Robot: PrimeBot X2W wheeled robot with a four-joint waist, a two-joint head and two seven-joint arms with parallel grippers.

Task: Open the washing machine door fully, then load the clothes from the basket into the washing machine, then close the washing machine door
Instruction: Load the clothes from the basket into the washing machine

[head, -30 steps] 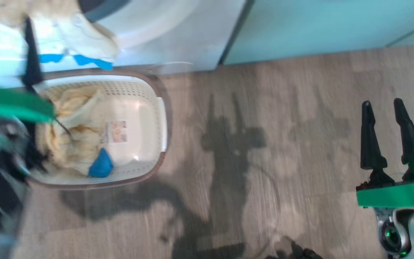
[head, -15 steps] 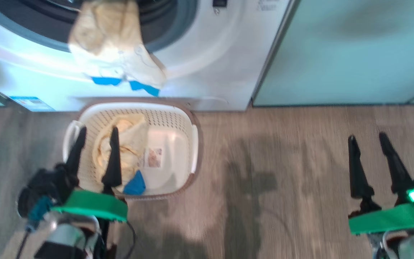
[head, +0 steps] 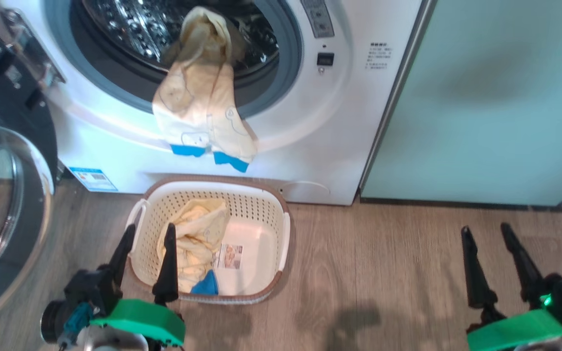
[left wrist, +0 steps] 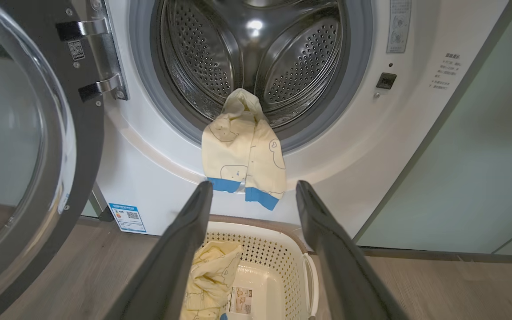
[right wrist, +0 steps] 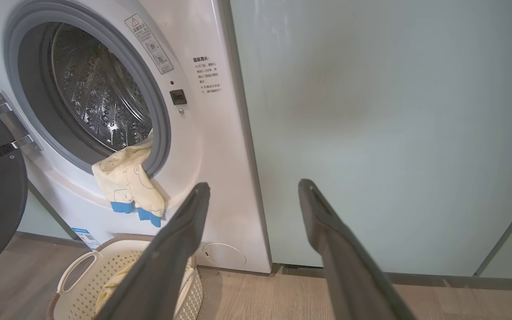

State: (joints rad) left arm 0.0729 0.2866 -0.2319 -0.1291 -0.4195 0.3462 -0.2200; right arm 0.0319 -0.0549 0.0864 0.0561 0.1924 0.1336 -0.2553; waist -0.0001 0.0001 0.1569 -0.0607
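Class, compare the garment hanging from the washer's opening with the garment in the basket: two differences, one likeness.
The hanging garment drapes over the grey ring, partly inside the drum; the basket garment lies bunched in the basket. The hanging garment shows two blue patches, the basket garment one. Both are pale yellow.

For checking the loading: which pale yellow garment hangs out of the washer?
The pale yellow garment with blue cuffs, draped over the grey rubber ring; the other garment lies crumpled in the cream perforated plastic basket.
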